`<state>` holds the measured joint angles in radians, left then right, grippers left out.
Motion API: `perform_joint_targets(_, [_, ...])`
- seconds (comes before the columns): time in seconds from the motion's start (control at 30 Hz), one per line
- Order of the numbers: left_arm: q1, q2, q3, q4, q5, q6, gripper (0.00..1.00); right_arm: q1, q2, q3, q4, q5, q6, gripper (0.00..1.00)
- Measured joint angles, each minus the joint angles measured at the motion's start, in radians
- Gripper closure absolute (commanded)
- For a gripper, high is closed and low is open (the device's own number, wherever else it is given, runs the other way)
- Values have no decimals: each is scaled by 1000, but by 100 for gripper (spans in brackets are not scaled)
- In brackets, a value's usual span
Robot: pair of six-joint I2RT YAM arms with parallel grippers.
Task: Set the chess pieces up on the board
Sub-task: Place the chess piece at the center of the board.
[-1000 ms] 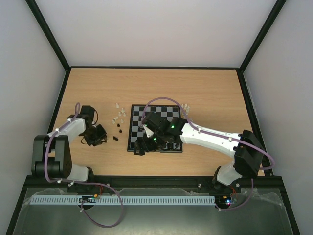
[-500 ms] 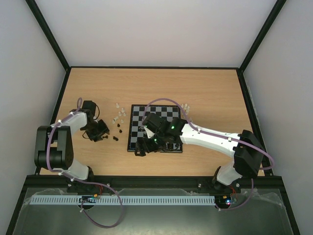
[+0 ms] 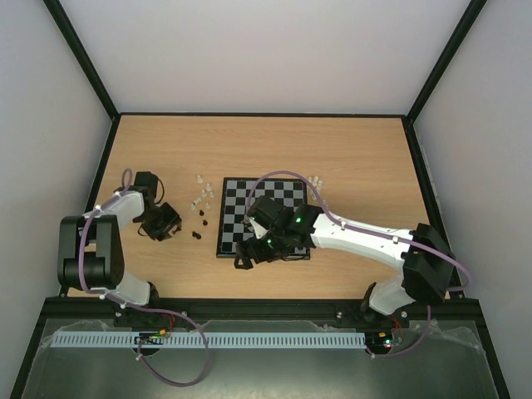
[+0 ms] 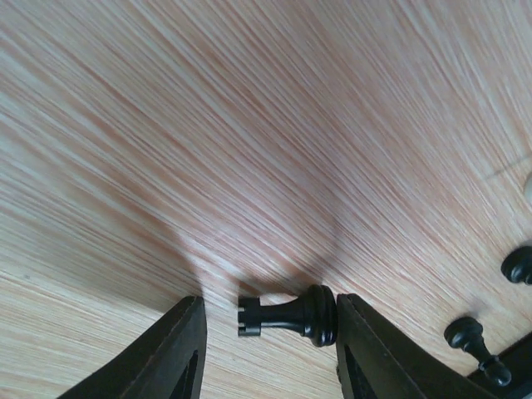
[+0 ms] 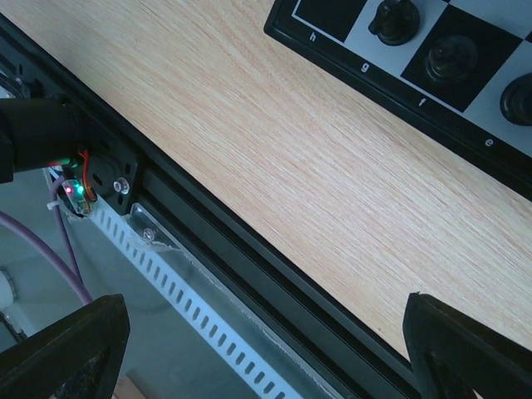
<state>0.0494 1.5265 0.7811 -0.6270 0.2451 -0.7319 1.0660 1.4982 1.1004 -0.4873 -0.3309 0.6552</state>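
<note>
The board (image 3: 266, 191) lies mid-table, and its near rim shows in the right wrist view (image 5: 349, 58). Three black pieces (image 5: 393, 21) stand on its near row. In the left wrist view a black rook (image 4: 287, 316) lies on its side on the wood between the open fingers of my left gripper (image 4: 270, 332). Its base touches the right finger, and its top is apart from the left finger. In the top view my left gripper (image 3: 169, 222) is left of the board. My right gripper (image 3: 248, 259) is wide open and empty over the board's near left corner.
Loose translucent pieces (image 3: 200, 196) and black pieces (image 3: 198, 229) lie between the left gripper and the board. More translucent pieces (image 3: 316, 180) sit off the board's far right corner. Two black pieces (image 4: 474, 339) lie beside the left fingers. The table's black front rail (image 5: 249, 249) is nearer the front than the right gripper.
My left gripper has shifted a little farther back, left of the loose pieces. My right gripper has shifted a little toward the near edge.
</note>
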Motion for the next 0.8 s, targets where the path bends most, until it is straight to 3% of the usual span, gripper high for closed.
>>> perform_joint_targets(0.43, [35,18,23,19,11,-86,43,0,-21,-17,0,-6,0,9])
perform_joint_targets(0.8, [35,18,23,39,13,-142,62,0,-23,-29,4,-11,0,9])
